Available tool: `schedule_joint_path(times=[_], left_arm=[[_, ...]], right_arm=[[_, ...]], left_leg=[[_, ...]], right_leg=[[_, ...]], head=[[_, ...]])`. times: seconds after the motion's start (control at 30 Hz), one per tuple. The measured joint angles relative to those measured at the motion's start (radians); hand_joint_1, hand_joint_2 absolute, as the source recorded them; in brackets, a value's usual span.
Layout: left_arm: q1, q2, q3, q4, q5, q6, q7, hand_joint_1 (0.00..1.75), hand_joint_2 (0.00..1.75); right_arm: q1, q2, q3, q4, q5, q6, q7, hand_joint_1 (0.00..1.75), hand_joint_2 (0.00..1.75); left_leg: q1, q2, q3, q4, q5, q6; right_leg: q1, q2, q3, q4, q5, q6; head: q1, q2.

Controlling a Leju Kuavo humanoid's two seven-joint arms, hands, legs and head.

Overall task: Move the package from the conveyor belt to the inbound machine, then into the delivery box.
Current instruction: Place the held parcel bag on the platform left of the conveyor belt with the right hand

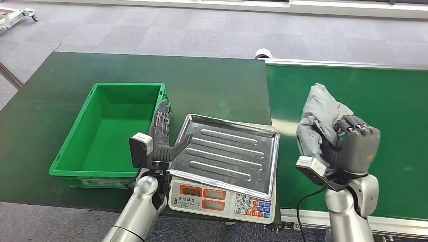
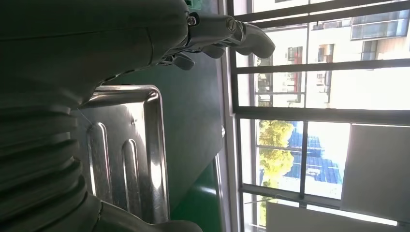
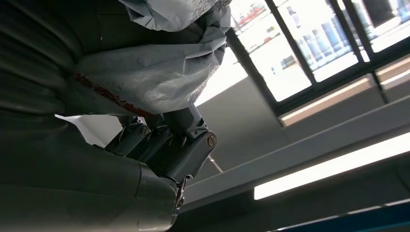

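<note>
The grey package [image 1: 317,121] is being held up over the green conveyor belt [image 1: 383,111], to the right of the scale [image 1: 222,199]. The right robot hand [image 1: 353,146] is gripping it, its dark fingers [image 1: 359,127] curling around the crumpled wrapping; in the right wrist view the package [image 3: 154,77] is bunching against that robot hand [image 3: 164,145].

The scale is sitting at the near edge of the dark green desk [image 1: 212,85], and its steel tray [image 1: 229,151] is lying on top, bare and ribbed. The left robot hand [image 1: 164,138] is reaching forward, nearly level, just beside the tray's left edge, fingers straight and apart, holding nothing. In the left wrist view the left robot hand [image 2: 212,34] is reaching past the tray [image 2: 125,150].

The green box [image 1: 113,131] is standing to the left of the scale, just beside the left robot hand.
</note>
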Motion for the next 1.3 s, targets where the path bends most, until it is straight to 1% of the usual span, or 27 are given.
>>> schedule_joint_path(times=[0.17, 0.37, 0.5, 0.6, 0.7, 0.8, 0.87, 0.93, 1.0, 1.13, 1.2, 1.27, 1.3], left_arm=[[0.000, -0.019, 0.006, 0.013, 0.000, 0.008, 0.000, 0.00, 1.75], [-0.001, -0.030, 0.006, 0.033, 0.001, -0.001, 0.000, 0.00, 1.75], [-0.002, -0.037, 0.006, 0.045, 0.001, -0.005, 0.000, 0.00, 1.75], [-0.003, -0.040, 0.006, 0.051, 0.001, -0.007, 0.000, 0.00, 1.75], [-0.004, -0.041, 0.006, 0.054, 0.003, -0.007, 0.000, 0.00, 1.75], [-0.004, -0.041, 0.006, 0.055, 0.006, -0.008, 0.000, 0.00, 1.75], [-0.004, -0.041, 0.006, 0.055, 0.009, -0.008, 0.000, 0.00, 1.75], [-0.004, -0.041, 0.006, 0.055, 0.012, -0.008, 0.000, 0.00, 1.75], [-0.004, -0.040, 0.006, 0.055, 0.013, -0.006, 0.000, 0.00, 1.75], [-0.004, -0.040, 0.006, 0.055, 0.014, -0.002, 0.000, 0.00, 1.75], [-0.004, -0.040, 0.006, 0.056, 0.014, -0.001, 0.000, 0.00, 1.75], [-0.004, -0.039, 0.006, 0.058, 0.015, 0.002, 0.000, 0.00, 1.75], [-0.004, -0.039, 0.006, 0.059, 0.017, 0.002, 0.000, 0.00, 1.75]], right_arm=[[-0.103, -0.001, 0.162, 0.038, 0.025, 0.002, -0.002, 1.75, 1.75], [-0.172, -0.001, 0.368, 0.092, 0.015, 0.052, -0.002, 1.75, 1.75], [-0.219, -0.002, 0.498, 0.161, 0.014, 0.137, 0.012, 1.75, 1.75], [-0.234, -0.002, 0.578, 0.218, 0.021, 0.183, 0.034, 1.75, 1.75], [-0.240, -0.004, 0.640, 0.269, 0.004, 0.216, 0.052, 1.75, 1.75], [-0.240, -0.012, 0.677, 0.302, -0.067, 0.307, 0.051, 1.75, 1.75], [-0.240, -0.025, 0.698, 0.313, -0.113, 0.384, 0.058, 0.87, 1.75], [-0.239, -0.041, 0.714, 0.317, -0.160, 0.437, 0.065, 0.00, 1.75], [-0.234, -0.053, 0.718, 0.316, -0.219, 0.443, 0.054, 0.00, 1.75], [-0.211, -0.074, 0.706, 0.276, -0.344, 0.390, 0.016, 0.00, 1.75], [-0.198, -0.081, 0.686, 0.243, -0.408, 0.372, 0.004, 0.00, 0.87], [-0.191, -0.090, 0.668, 0.215, -0.445, 0.369, 0.001, 0.00, 0.00], [-0.187, -0.094, 0.660, 0.202, -0.459, 0.368, 0.001, 0.00, 0.00]], left_leg=[[0.000, -0.001, 0.001, 0.000, 0.001, -0.001], [0.001, -0.001, 0.000, 0.000, 0.001, -0.001], [0.001, -0.001, 0.000, 0.000, 0.001, -0.001], [0.001, -0.001, 0.000, 0.000, 0.001, -0.001], [0.000, -0.001, 0.001, 0.000, 0.001, -0.001], [0.000, -0.001, 0.001, 0.000, 0.001, -0.001], [0.000, -0.001, 0.001, 0.000, 0.001, -0.001], [0.000, -0.001, 0.001, 0.000, 0.001, -0.001], [0.000, -0.001, 0.001, 0.000, 0.001, -0.001], [0.000, -0.001, 0.001, 0.000, 0.001, -0.001], [0.000, -0.001, 0.001, 0.000, 0.001, -0.001], [0.000, 0.000, 0.001, 0.000, 0.001, -0.001], [0.000, 0.000, 0.001, 0.000, 0.001, -0.001]], right_leg=[[0.000, 0.000, 0.000, 0.000, 0.000, 0.000], [0.000, 0.000, 0.000, 0.000, 0.000, 0.000], [0.000, 0.000, -0.001, 0.000, 0.000, -0.001], [0.000, -0.001, -0.001, 0.000, 0.000, -0.001], [0.000, 0.000, -0.001, 0.000, 0.000, -0.001], [0.000, 0.000, -0.001, 0.000, 0.000, -0.001], [0.000, 0.000, 0.000, 0.000, 0.000, -0.001], [0.000, 0.000, 0.000, 0.000, 0.000, -0.001], [0.000, 0.000, 0.000, 0.000, 0.000, 0.000], [0.000, 0.000, -0.001, 0.000, 0.000, 0.000], [0.000, 0.000, -0.001, 0.000, 0.000, 0.000], [0.000, 0.000, -0.001, 0.000, 0.000, 0.000], [0.000, 0.000, -0.001, 0.000, 0.000, 0.000]], head=[[0.000, 0.000], [0.000, 0.000], [0.000, 0.000], [0.000, 0.000], [0.000, 0.000], [0.000, 0.000], [0.000, 0.000], [0.000, 0.000], [0.000, 0.000], [0.000, 0.000], [0.000, 0.000], [0.000, 0.000], [0.000, 0.000]])
